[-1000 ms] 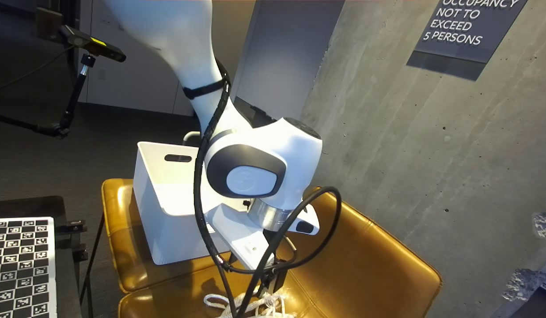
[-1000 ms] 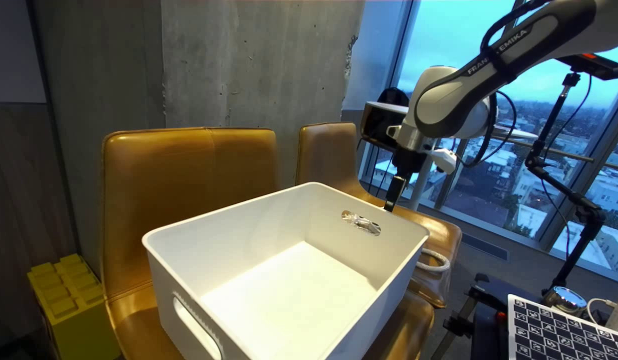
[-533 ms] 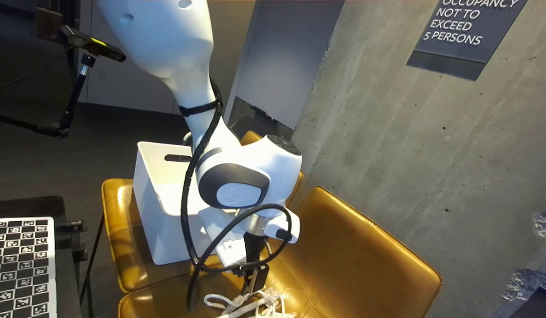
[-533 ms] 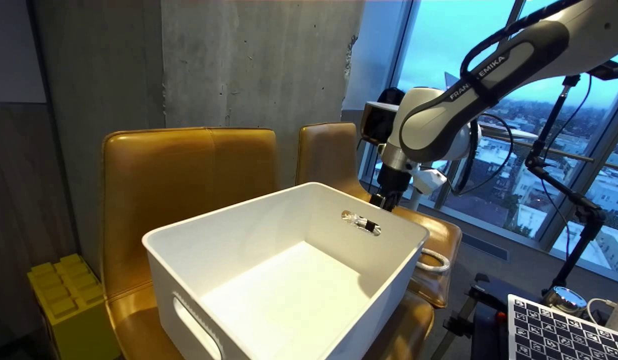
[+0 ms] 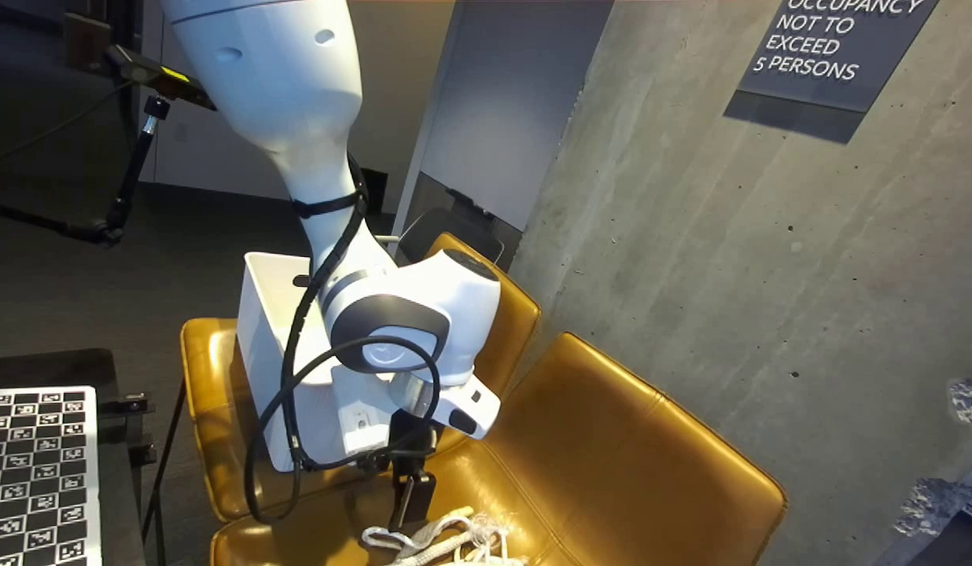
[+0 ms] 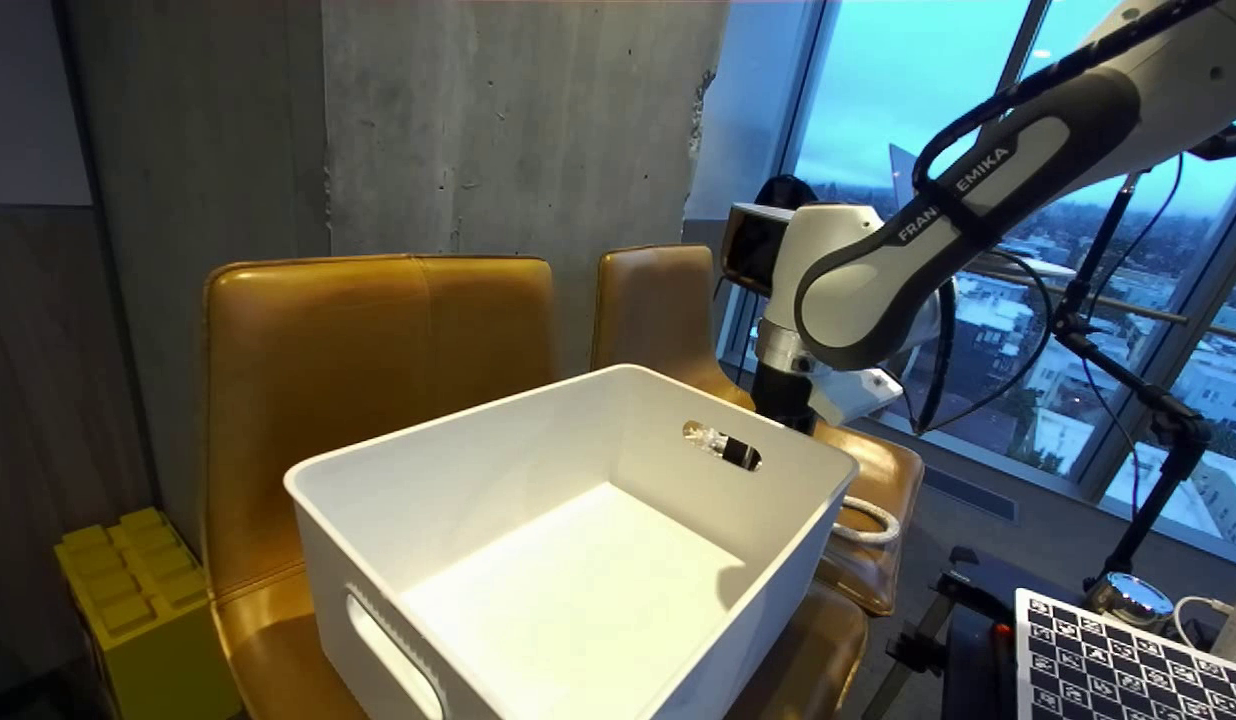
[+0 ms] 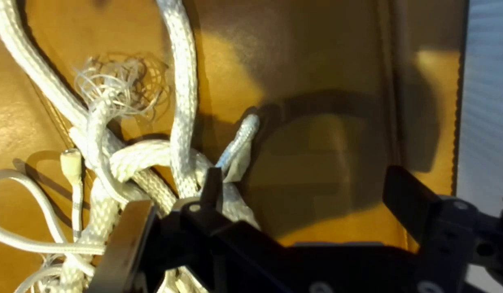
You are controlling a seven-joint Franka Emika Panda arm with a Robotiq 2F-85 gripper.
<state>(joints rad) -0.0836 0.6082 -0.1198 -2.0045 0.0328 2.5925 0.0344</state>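
Rope location: A knotted length of white braided rope (image 7: 183,81) is laid on the seat of a tan leather chair (image 5: 635,440), by which its weight appears to be carried.
Rope form: The heap is seemingly held together by its own knot (image 7: 143,152); one frayed end (image 7: 109,87) is splayed, presumably for want of a binding. A thin white cord (image 7: 36,245) is looped beside it.
Gripper state: The gripper (image 7: 304,179) is pointed down with its two fingers spread wide; nothing is pinched.
Gripper placement: One finger is set over the edge of the heap, the other toward the white plastic storage box (image 6: 508,460); mostly shaded leather is therefore framed between them. Whether the rope is touched cannot be told.
Box support: The box is stood upright on the adjoining chair (image 6: 378,400), its flat base apparently borne by the seat.
Obstruction, side: The near box wall is placed just beside the gripper; sideways clearance there is judged limited.
Obstruction, cable: A black cable (image 5: 289,377) is fastened to the Panda arm (image 5: 297,86) by a black strap (image 5: 322,207), presumably for slack control; its loop is hung across the wrist, which is partly hidden.
Surroundings: A checkered calibration board (image 5: 38,464) and a stand-mounted camera (image 5: 152,71) are positioned near the chairs; an occupancy sign (image 5: 808,79) is mounted on the concrete wall (image 5: 730,275).
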